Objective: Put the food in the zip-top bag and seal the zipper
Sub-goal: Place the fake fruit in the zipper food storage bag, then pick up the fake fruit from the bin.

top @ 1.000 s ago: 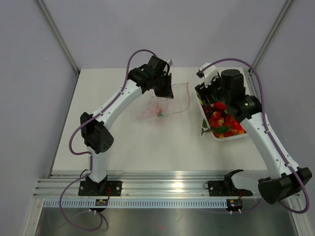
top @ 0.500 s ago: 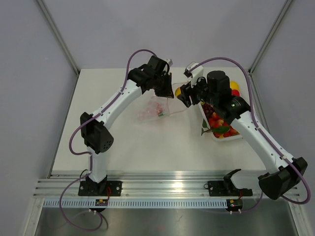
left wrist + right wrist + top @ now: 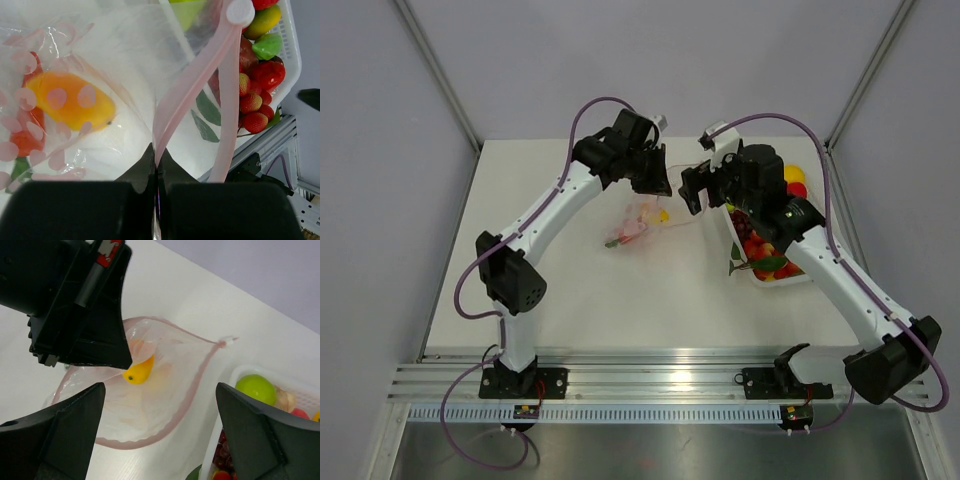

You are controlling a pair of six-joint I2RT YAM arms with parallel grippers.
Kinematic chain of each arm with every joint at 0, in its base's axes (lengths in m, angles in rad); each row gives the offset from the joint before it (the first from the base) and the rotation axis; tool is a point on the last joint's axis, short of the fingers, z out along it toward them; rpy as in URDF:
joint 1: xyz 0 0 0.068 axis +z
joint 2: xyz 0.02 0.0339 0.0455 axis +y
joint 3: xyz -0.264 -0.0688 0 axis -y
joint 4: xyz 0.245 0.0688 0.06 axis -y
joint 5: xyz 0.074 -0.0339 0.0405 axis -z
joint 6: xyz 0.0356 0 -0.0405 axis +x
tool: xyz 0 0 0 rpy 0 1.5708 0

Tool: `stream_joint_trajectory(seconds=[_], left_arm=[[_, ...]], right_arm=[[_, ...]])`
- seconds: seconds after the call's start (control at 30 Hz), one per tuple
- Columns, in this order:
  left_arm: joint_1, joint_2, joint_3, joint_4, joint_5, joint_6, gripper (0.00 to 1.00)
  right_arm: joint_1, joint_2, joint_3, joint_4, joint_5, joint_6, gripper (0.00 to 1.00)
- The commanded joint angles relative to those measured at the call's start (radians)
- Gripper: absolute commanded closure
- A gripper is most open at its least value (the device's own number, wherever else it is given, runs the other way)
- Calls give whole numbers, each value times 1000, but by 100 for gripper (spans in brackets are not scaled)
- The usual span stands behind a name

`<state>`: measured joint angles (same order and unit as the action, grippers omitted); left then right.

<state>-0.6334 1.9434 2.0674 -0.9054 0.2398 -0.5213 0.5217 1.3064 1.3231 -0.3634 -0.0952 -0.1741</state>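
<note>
**Left claw pinches the bag's mouth; right claw gapes above it**

A red label [image 3: 102, 251] sits on the body of the left claw [image 3: 156, 165], its print too small to read. The bag's film carries pale pink dots and no words.

The left claw is closed tight, its jaws meeting on the zipper [image 3: 192, 80]. The pink strip runs straight into the pinch and holds up one side of the bag [image 3: 645, 222]. From there the strip splits into two bands, so the mouth stands open in a wide loop that ends at a small round tab [image 3: 229, 341].

The right claw [image 3: 160, 390] is spread wide and holds nothing. It hovers over the open mouth, opposite the left claw, with the bag below and between the two.

Some of the food [image 3: 772, 248] is already in the bag. A yellow piece [image 3: 138, 371] lies inside, well below the tip of the left claw, and a red piece [image 3: 25, 140] with a green stem lies deeper in, beside it.

The rest fills the white tray [image 3: 292, 60] on the counter [image 3: 570, 300], near the bag's tab end but not touching it. It holds strawberries [image 3: 252, 102], a green apple [image 3: 255, 387], and other red, yellow and green pieces with dark leaves. The right arm covers part of the tray in the top view.
</note>
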Motion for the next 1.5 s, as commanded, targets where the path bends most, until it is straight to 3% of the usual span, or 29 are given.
stream_joint_trajectory(seconds=[0.0, 0.1, 0.23, 0.27, 0.33, 0.47, 0.67, 0.77, 1.03, 1.47], left_arm=[[31, -67, 7, 22, 39, 9, 100], [55, -87, -13, 23, 44, 14, 100], [67, -126, -44, 23, 35, 27, 100], [67, -129, -50, 26, 33, 30, 100], [67, -141, -72, 31, 35, 30, 100], [67, -152, -99, 37, 35, 38, 100], [67, -178, -147, 56, 38, 47, 100], [67, -173, -148, 57, 47, 46, 100], [66, -159, -153, 60, 55, 49, 100], [66, -143, -141, 59, 53, 41, 100]], right_arm=[[6, -64, 13, 52, 151, 88, 1], [-41, -29, 106, -76, 345, 197, 0], [-186, 128, 255, -427, 347, 343, 3], [-196, 132, 249, -439, 359, 349, 3], [-224, 120, 200, -428, 379, 384, 5], [-317, 79, 110, -372, 393, 455, 19], [-510, 66, -7, -256, 339, 441, 12], [-598, 135, 2, -236, 267, 433, 3], [-680, 299, 86, -180, 167, 447, 0], [-707, 485, 176, -123, 100, 467, 1]])
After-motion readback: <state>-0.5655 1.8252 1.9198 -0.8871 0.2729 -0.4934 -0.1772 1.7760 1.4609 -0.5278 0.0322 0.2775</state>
